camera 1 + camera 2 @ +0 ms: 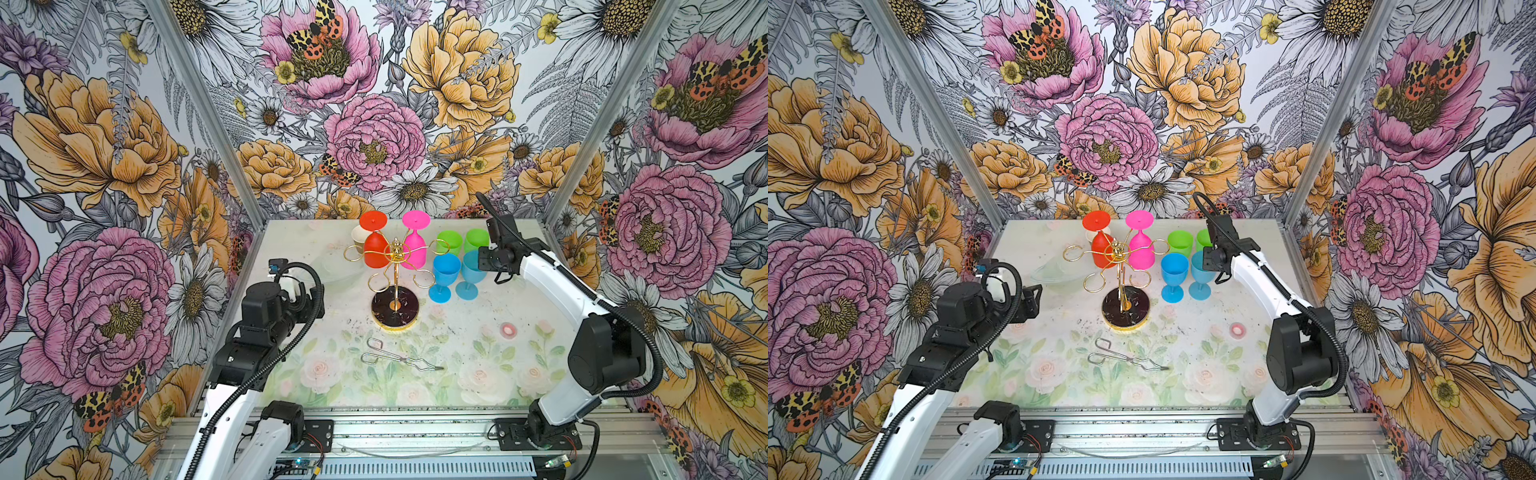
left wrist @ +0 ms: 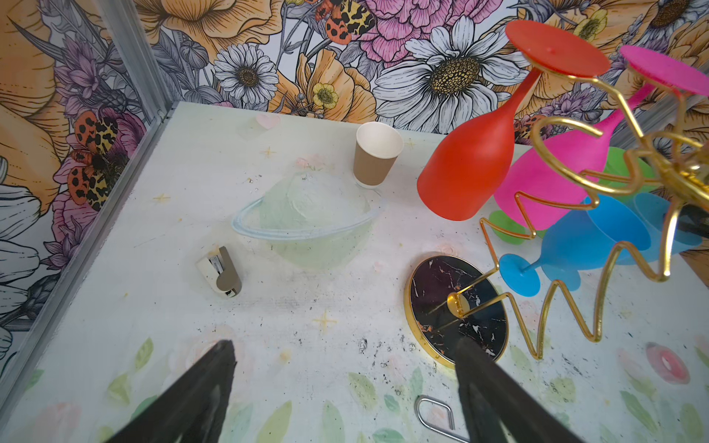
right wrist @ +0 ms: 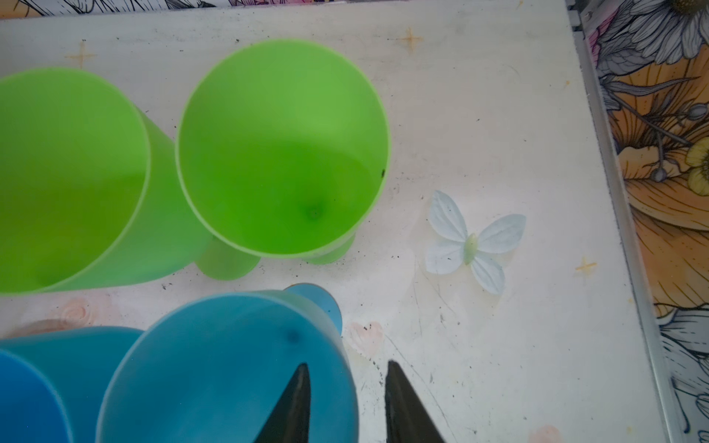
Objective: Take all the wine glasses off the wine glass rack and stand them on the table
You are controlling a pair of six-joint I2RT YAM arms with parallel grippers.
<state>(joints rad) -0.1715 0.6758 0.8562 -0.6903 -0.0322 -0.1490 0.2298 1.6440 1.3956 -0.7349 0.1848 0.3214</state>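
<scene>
The gold wire wine glass rack (image 1: 395, 250) stands mid-table on its round black base (image 2: 437, 291). Two wine glasses hang upside down from its far loops: a red one (image 1: 375, 251) and a pink one (image 1: 415, 251). To its right, two blue glasses (image 1: 445, 270) and two green glasses (image 3: 284, 149) stand upright on the table. My right gripper (image 3: 348, 364) straddles the rim of the right-hand blue glass (image 3: 230, 368). One finger is inside the bowl and one outside, with the jaws apart and not pressing on it. My left gripper (image 2: 343, 343) hovers wide open and empty over the table, left of the rack.
Steel wire tongs (image 1: 395, 357) lie in front of the rack. A paper cup (image 2: 376, 157), an upturned clear bowl (image 2: 307, 218) and a small beige gadget (image 2: 220, 270) sit to the rack's left. A small pink disc (image 1: 508, 330) lies at the right. Floral walls enclose three sides.
</scene>
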